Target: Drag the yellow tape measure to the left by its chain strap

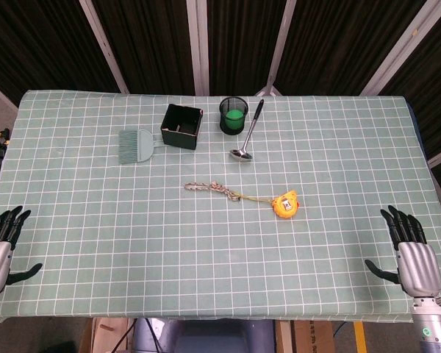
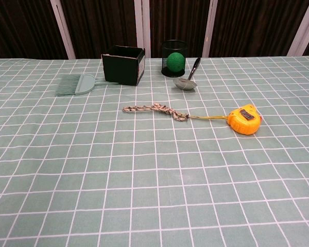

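Note:
The yellow tape measure [image 1: 285, 205] [image 2: 244, 119] lies on the green checked cloth, right of the middle. Its braided chain strap [image 1: 213, 189] [image 2: 155, 109] stretches out flat to the left of it. My left hand [image 1: 0, 243] hovers above the table's near left corner, fingers spread, holding nothing. My right hand [image 1: 413, 254] hovers above the near right corner, also open with fingers apart. Both hands are far from the strap and the tape measure. The chest view shows neither hand.
At the back stand a black open box [image 1: 181, 126] [image 2: 123, 64] and a black mesh cup with a green ball [image 1: 234, 115] [image 2: 174, 58]. A metal ladle [image 1: 246, 140] [image 2: 188, 80] leans by the cup. A grey-green brush [image 1: 137, 145] [image 2: 75, 85] lies left of the box.

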